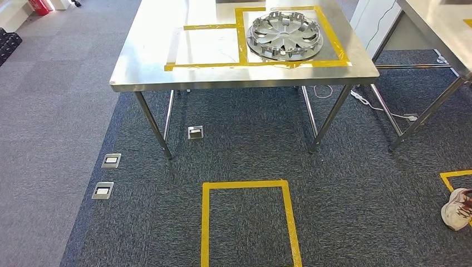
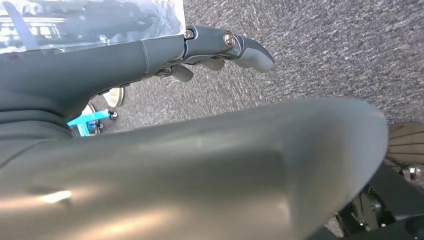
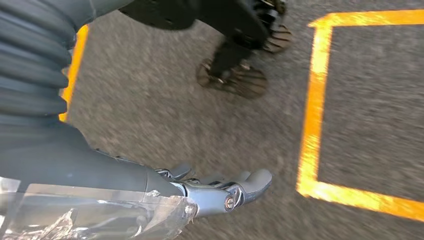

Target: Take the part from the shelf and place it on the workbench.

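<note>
Part (image 1: 284,36), silver spoked wheel cover, lying flat on workbench (image 1: 144,61) at far right, inside yellow tape outline (image 1: 242,39). Left hand (image 2: 220,47) hanging over grey carpet (image 2: 325,50), fingers stretched out, slightly apart, holding nothing. Right hand (image 3: 220,190) likewise extended over carpet, empty, fingers loosely spread, near yellow floor tape (image 3: 312,110). White shoe (image 1: 457,208) at near right edge of floor.

Part (image 1: 284,36) on workbench (image 1: 144,55), far-right side, inside taped box (image 1: 332,33).
</note>
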`<act>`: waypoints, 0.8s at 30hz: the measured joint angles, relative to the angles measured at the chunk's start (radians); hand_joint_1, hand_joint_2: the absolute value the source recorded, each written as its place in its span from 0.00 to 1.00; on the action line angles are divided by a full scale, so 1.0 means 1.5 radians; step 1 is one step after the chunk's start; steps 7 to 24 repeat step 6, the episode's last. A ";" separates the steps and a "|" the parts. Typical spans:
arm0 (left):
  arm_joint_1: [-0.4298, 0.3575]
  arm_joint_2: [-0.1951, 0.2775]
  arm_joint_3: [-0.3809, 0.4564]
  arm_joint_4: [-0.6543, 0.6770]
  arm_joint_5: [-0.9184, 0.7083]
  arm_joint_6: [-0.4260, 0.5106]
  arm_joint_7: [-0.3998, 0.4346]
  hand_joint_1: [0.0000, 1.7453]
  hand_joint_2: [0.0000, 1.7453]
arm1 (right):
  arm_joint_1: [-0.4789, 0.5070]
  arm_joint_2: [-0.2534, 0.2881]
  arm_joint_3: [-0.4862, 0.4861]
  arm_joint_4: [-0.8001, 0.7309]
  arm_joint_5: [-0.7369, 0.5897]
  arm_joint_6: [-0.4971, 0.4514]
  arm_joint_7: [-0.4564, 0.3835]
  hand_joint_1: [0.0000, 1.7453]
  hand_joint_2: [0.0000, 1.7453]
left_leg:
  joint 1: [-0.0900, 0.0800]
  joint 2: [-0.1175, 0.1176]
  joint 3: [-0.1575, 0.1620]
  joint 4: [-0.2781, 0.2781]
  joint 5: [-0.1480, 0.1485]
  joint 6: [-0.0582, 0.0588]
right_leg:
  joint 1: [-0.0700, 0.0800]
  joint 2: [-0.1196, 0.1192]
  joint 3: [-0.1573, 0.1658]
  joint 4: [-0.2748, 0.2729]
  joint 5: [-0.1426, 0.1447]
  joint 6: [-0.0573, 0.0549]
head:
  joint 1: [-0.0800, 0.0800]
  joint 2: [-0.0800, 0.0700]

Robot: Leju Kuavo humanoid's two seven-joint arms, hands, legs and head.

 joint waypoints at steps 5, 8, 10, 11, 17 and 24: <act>0.003 0.000 0.026 -0.003 -0.002 0.000 -0.001 0.00 0.00 | 0.004 0.013 -0.018 0.034 0.001 0.001 -0.001 0.00 0.00 | 0.000 0.000 0.001 0.000 -0.001 0.001 | 0.000 0.000 0.001 0.000 0.000 0.001 | 0.000 0.000; 0.003 0.000 0.029 -0.003 -0.002 0.000 -0.001 0.00 0.00 | 0.004 0.014 -0.020 0.036 0.001 0.001 -0.001 0.00 0.00 | 0.000 0.000 0.001 0.000 -0.001 0.001 | 0.000 0.000 0.001 0.000 0.000 0.001 | 0.000 0.000; 0.003 0.000 0.029 -0.003 -0.002 0.000 -0.001 0.00 0.00 | 0.004 0.014 -0.020 0.036 0.001 0.001 -0.001 0.00 0.00 | 0.000 0.000 0.001 0.000 -0.001 0.001 | 0.000 0.000 0.001 0.000 0.000 0.001 | 0.000 0.000; 0.003 0.000 0.029 -0.003 -0.002 0.000 -0.001 0.00 0.00 | 0.004 0.014 -0.020 0.036 0.001 0.001 -0.001 0.00 0.00 | 0.000 0.000 0.001 0.000 -0.001 0.001 | 0.000 0.000 0.001 0.000 0.000 0.001 | 0.000 0.000; 0.003 0.000 0.029 -0.003 -0.002 0.000 -0.001 0.00 0.00 | 0.004 0.014 -0.020 0.036 0.001 0.001 -0.001 0.00 0.00 | 0.000 0.000 0.001 0.000 -0.001 0.001 | 0.000 0.000 0.001 0.000 0.000 0.001 | 0.000 0.000; 0.003 0.000 0.029 -0.003 -0.002 0.000 -0.001 0.00 0.00 | 0.004 0.014 -0.020 0.036 0.001 0.001 -0.001 0.00 0.00 | 0.000 0.000 0.001 0.000 -0.001 0.001 | 0.000 0.000 0.001 0.000 0.000 0.001 | 0.000 0.000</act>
